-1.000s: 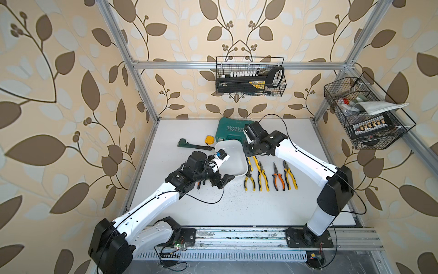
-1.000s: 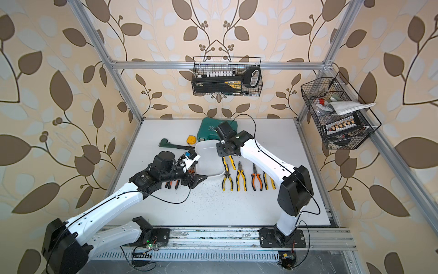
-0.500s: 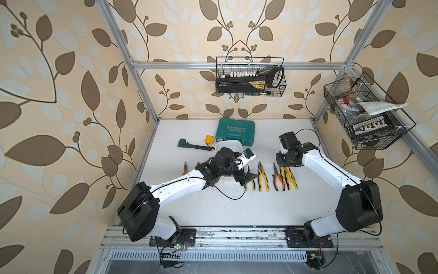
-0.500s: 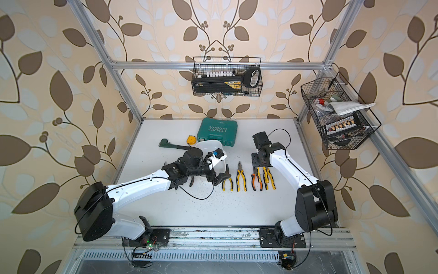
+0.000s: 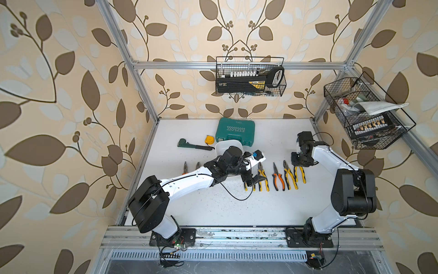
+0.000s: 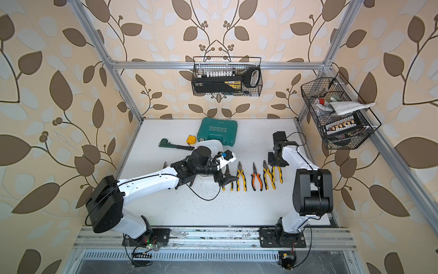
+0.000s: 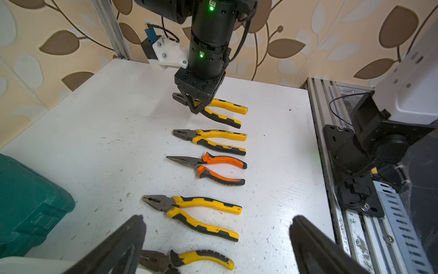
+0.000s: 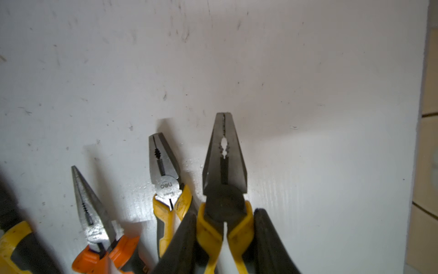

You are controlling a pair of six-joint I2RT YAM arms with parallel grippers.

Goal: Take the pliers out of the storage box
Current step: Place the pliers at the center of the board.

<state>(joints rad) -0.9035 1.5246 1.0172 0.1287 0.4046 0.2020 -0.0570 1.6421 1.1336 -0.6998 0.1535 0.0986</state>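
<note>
The left gripper (image 7: 216, 219) hangs well above the table (image 5: 213, 208), jaws spread wide with nothing gripped. Directly beneath those jaws lies the first pliers (image 7: 189, 259), yellow-handled, its nose partly hidden by a finger (image 7: 118, 244). Just beyond the fingertips sits the second pliers (image 7: 189, 211), also yellow, then the needle-nosed orange pliers (image 7: 213, 166), then the fourth pliers (image 7: 208, 140), yellow again. All lie parallel and apart, noses pointing the same way.

At the far end of that row the right gripper (image 7: 197, 106) points down, jaws clenched on the end pliers (image 8: 224, 166). Its fingers (image 8: 267, 237) flank the yellow handles just behind the pivot. Whether that tool rests on the table or sits just clear of it cannot be told.

Behind the left jaws, partly under that arm's wrist, stands the white box (image 5: 226, 143), its inside partly hidden. On the far side of the arm from the jaws, a sixth pliers (image 5: 185, 166) and a seventh pliers (image 5: 197, 165) lie side by side, handles under the arm. All seven are outside the box.

Just beyond the box is the teal case (image 5: 235, 132); near it lie a yellow tape (image 5: 209, 139) and a green wrench (image 5: 189, 144). Farthest from both jaws, a wire basket (image 5: 250, 80) hangs on the back wall and a second basket (image 5: 365, 118) on the side wall.
</note>
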